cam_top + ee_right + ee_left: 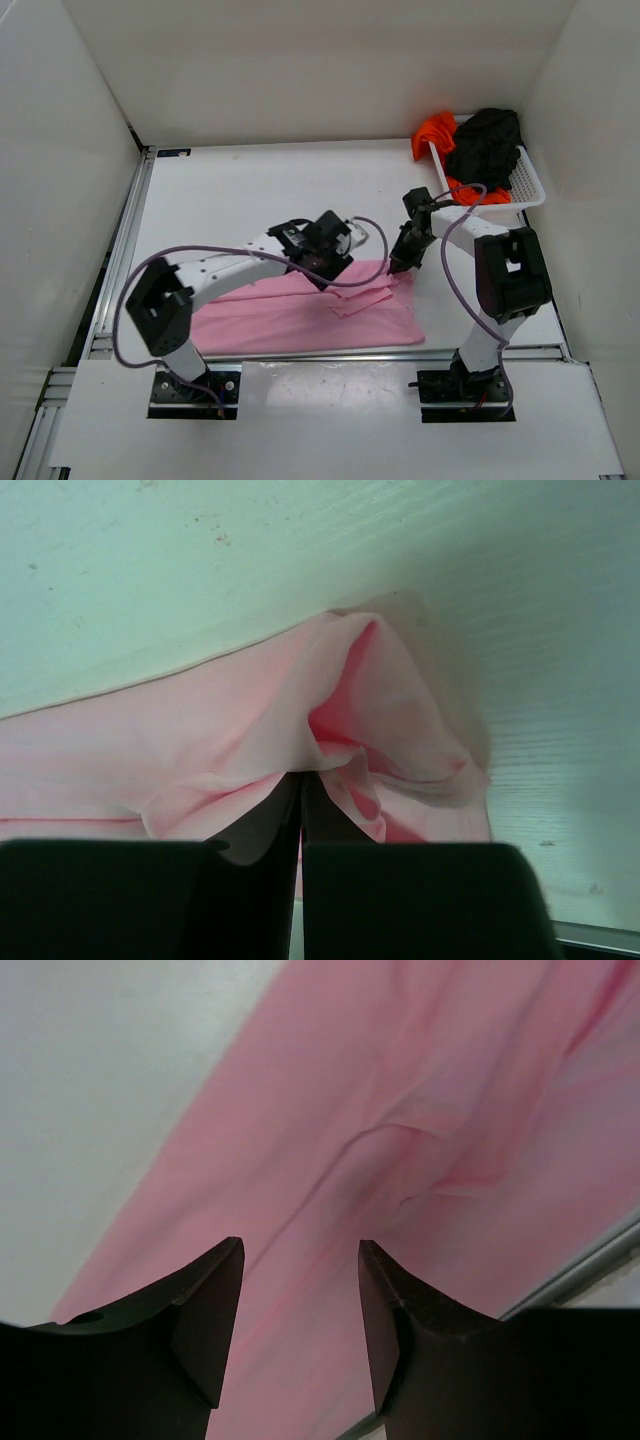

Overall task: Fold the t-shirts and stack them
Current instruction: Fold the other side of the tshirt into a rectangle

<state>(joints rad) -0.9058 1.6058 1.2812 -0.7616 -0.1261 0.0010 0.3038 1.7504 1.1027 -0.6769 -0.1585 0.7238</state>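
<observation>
The table (260,190) is a matt white sheet, lightly scuffed and speckled in the right wrist view; plain white walls (300,60) box it in on the left, back and right; an aluminium rail (125,250) runs down its left edge, and a white board (330,410) covers the near edge between the arm bases.

The light pink t-shirt (300,315) lies spread flat along the near part of the table, its right end rumpled into small folds; the left gripper (300,1250) hangs just above it near the middle, fingers moderately apart with nothing between them; the right gripper (302,780) is at the shirt's far right corner, fingers closed together with a bunched peak of pink cloth pinched at their tips.

A white mesh basket (530,185) sits at the far right corner against the wall; the black t-shirt (487,145) is heaped in it, and the orange-red t-shirt (437,130) spills over its left rim.
</observation>
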